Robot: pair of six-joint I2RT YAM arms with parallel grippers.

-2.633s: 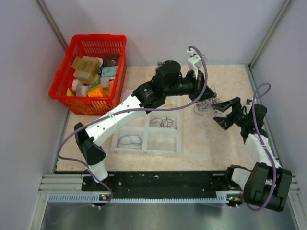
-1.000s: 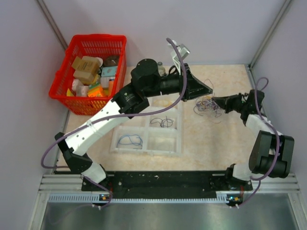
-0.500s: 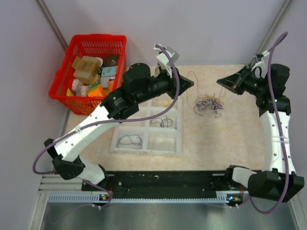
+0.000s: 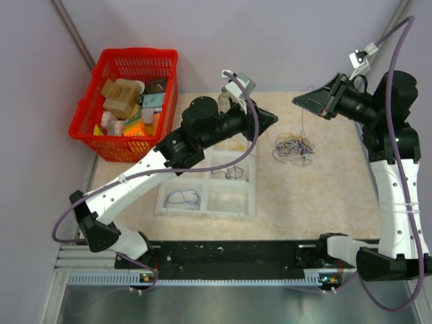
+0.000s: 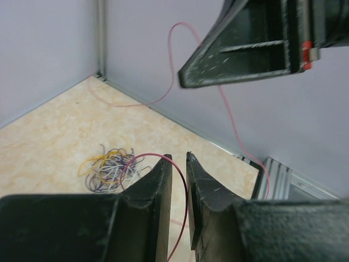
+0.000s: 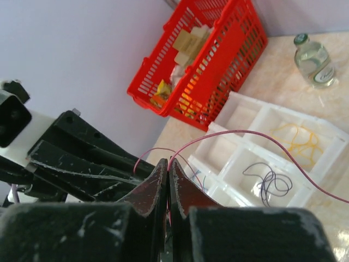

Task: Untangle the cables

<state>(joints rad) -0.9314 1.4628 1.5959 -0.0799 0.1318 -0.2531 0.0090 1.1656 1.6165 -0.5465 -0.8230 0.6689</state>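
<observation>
Right hand [image 6: 167,162] is clamping a pink strand [image 6: 262,138] running through the barely parted left hand [image 5: 179,159], cables [image 4: 293,146] lying below between both.

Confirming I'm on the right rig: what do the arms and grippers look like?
The left arm and right arm have white links, black joints and a lilac hose alongside. The left gripper and right gripper have black, scuffed, wedge-shaped fingers; the right's bears a red mark.

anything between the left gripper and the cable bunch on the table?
Just a pink strand. Otherwise, bare table lies between the left gripper and the cables. Only a pink strand passes through the gap between its fingers. The right gripper, raised out of that path, is shut on a pink strand.
</observation>
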